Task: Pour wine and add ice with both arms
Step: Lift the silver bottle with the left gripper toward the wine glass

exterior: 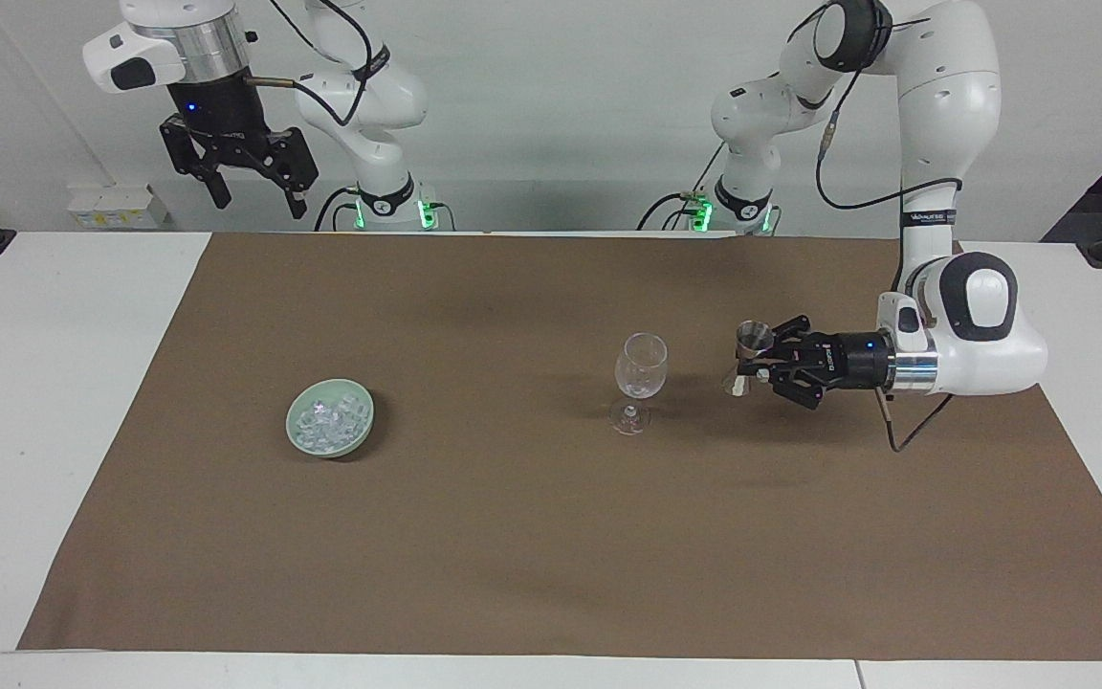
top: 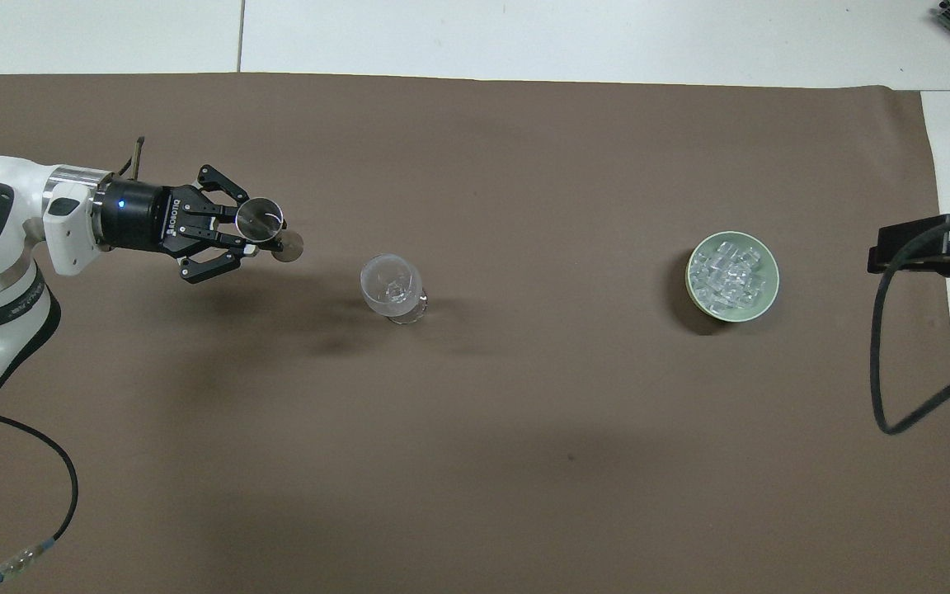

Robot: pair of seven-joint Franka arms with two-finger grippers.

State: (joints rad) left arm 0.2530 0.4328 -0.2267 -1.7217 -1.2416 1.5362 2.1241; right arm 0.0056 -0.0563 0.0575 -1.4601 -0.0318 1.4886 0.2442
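Ice (exterior: pixel 326 421) sits heaped in your green bowl (exterior: pixel 355 435), left of centre in the facing view and at right in the overhead view (top: pixel 729 274), on the brown mat (exterior: pixel 513 536); the wine glass (exterior: pixel 640 381) stands upright near the middle of the frame, well apart from the bowl, toward the left arm's end; your left gripper (exterior: pixel 763 366) reaches in level from the right of the facing view, clamped on a small metal jigger (exterior: pixel 748 356) held upright above the mat, near the glass but not touching it; in the overhead view the jigger (top: pixel 261 221) shows its open mouth at left of the glass (top: pixel 391 285); your right gripper (exterior: pixel 254 182) waits high at upper left of the facing view, fingers spread wide, holding nothing.
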